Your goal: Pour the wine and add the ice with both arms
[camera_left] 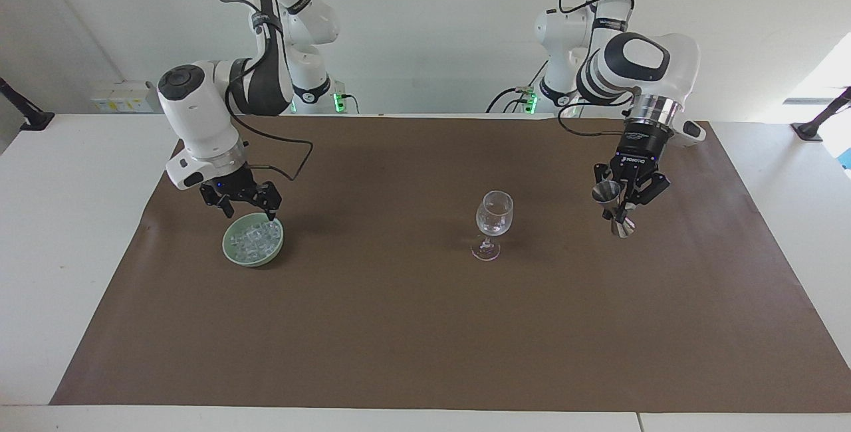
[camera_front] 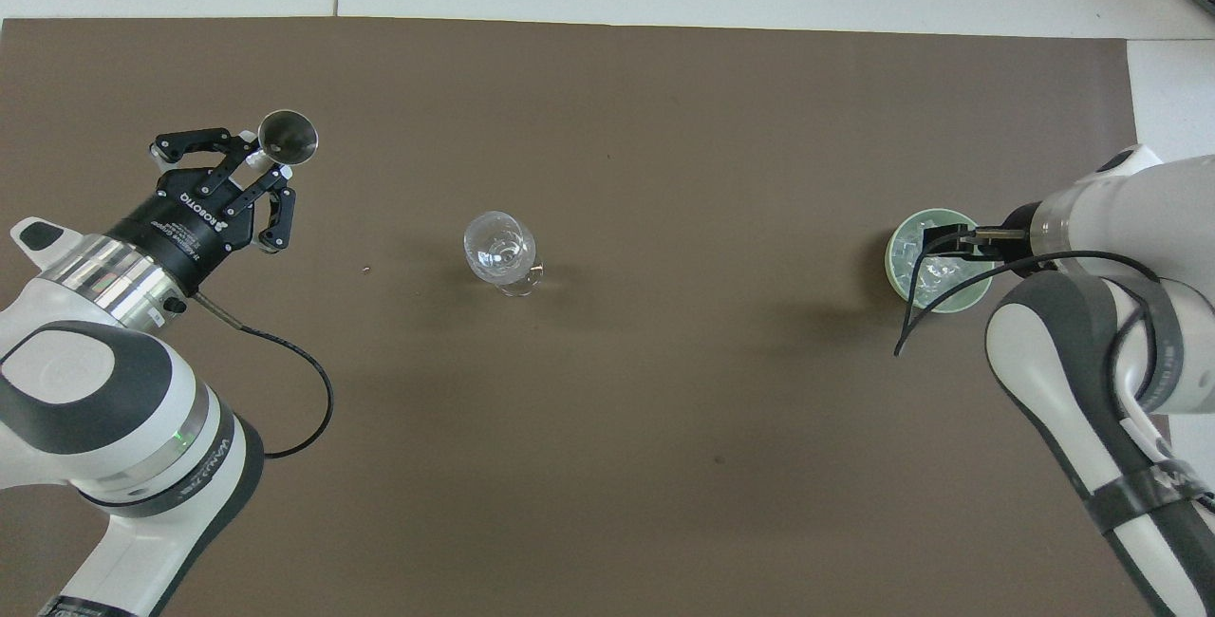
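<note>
A clear wine glass (camera_left: 494,214) (camera_front: 499,247) stands upright mid-mat. My left gripper (camera_left: 620,210) (camera_front: 262,158) hangs over the mat toward the left arm's end of the table, shut on the waist of a silver jigger (camera_left: 606,193) (camera_front: 288,136), which tilts slightly. A pale green bowl (camera_left: 229,250) (camera_front: 893,266) holds the ice (camera_left: 256,239) (camera_front: 925,280), a heap of small clear cubes. My right gripper (camera_left: 249,212) (camera_front: 952,244) hovers open above the bowl, fingertips pointing down. No wine is in view.
A brown mat (camera_left: 425,325) covers most of the white table (camera_left: 60,219). The right gripper's black cable (camera_front: 911,313) hangs in a loop over the mat beside the bowl. The right arm's forearm (camera_front: 1092,389) covers the mat's corner nearest its base.
</note>
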Motion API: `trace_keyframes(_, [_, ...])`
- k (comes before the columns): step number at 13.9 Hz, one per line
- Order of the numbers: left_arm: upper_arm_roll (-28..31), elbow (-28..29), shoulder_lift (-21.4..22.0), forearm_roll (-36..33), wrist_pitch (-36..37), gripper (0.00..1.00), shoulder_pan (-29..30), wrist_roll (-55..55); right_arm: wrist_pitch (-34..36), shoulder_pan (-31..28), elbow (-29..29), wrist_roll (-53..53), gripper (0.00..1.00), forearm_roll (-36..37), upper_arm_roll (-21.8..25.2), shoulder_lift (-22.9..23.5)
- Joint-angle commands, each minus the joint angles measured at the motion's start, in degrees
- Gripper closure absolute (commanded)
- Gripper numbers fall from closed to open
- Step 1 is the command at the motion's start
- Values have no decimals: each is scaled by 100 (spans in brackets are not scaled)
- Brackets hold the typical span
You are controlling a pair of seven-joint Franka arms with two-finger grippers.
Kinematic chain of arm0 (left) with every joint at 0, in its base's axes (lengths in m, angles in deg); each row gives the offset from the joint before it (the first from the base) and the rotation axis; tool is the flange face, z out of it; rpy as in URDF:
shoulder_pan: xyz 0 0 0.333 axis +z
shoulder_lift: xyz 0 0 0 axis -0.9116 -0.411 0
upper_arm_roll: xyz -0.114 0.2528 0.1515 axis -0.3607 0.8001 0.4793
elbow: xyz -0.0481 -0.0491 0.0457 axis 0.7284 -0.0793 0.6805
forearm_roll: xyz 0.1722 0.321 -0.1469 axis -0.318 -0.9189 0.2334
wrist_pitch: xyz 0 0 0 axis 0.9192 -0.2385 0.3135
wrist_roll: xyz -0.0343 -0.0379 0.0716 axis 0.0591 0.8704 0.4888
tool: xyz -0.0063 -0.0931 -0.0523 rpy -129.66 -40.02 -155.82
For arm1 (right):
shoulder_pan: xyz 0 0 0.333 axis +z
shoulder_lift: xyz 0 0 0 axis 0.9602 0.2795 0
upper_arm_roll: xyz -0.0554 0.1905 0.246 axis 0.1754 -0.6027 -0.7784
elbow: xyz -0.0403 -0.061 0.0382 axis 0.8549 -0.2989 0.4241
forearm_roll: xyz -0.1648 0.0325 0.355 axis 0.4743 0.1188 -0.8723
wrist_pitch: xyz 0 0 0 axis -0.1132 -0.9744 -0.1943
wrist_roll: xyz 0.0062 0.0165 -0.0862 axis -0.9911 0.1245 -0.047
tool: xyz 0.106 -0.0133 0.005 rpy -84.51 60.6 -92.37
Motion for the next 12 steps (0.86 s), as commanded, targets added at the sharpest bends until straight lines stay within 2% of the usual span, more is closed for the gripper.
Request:
trace_keyframes(1, [68, 295, 286, -219, 321, 100, 87, 832, -486, -316, 190, 425, 4, -36, -63, 225])
trace_keyframes(5, [94, 339, 277, -736, 786, 100, 445, 2589, -567, -308, 349, 479, 10, -27, -63, 287])
trace_keyframes(7, [94, 435, 277, -982, 1085, 100, 613, 2944, -576, -308, 358, 479, 16, -27, -63, 287])
trace_keyframes(8, [85, 514, 277, -983, 1173, 100, 727, 3006, -576, -308, 393, 479, 22, -18, -63, 287])
trace_keyframes(12, [85, 883, 295, -992, 1447, 100, 930, 3656, -706, -308, 402, 488, 36, 0, -63, 366])
